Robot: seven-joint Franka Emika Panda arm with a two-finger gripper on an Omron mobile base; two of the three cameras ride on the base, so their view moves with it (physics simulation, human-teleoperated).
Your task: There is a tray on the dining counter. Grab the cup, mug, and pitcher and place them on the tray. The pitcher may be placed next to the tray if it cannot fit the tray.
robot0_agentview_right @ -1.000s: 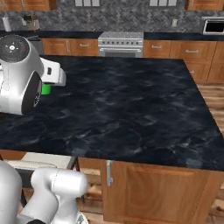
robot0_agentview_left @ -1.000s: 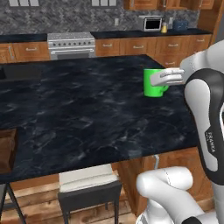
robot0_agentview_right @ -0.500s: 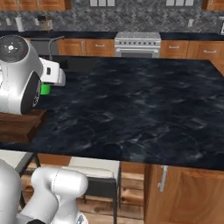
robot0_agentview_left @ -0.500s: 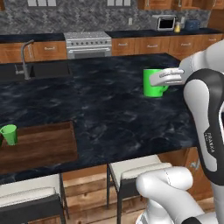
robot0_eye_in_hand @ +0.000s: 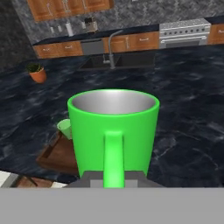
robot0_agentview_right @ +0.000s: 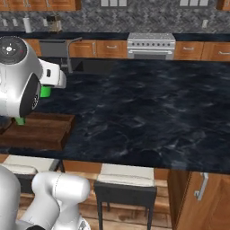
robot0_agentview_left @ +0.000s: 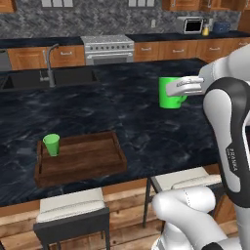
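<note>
The mug (robot0_agentview_left: pixel 172 93), bright green with a pale inside, hangs upright in the air above the dining counter (robot0_agentview_left: pixel 146 127), gripped at its loop handle, which faces the hand camera. The gripper (robot0_agentview_left: pixel 188 87) is closed narrowly on that handle; its fingertips show on either side of the handle at the bottom of the hand view. The tray (robot0_agentview_left: pixel 83 158), dark brown wood with low rims, lies at the counter's near edge, well apart from the mug and to its left in the left base view. The cup (robot0_agentview_left: pixel 51 144), a handleless green tumbler, stands upright inside the tray at its far left corner. Beyond the tray, toward the counter's far side, are the built-in sink (robot0_agentview_left: pixel 49 79) and the faucet (robot0_agentview_left: pixel 50 61).

Step in hand, as judged: carrying the mug to the tray, the cup being already placed. The next move calls for bringing the mug over a bare part of the tray, clear of the cup, lowering it upright until its base rests flat, then releasing the handle.
</note>
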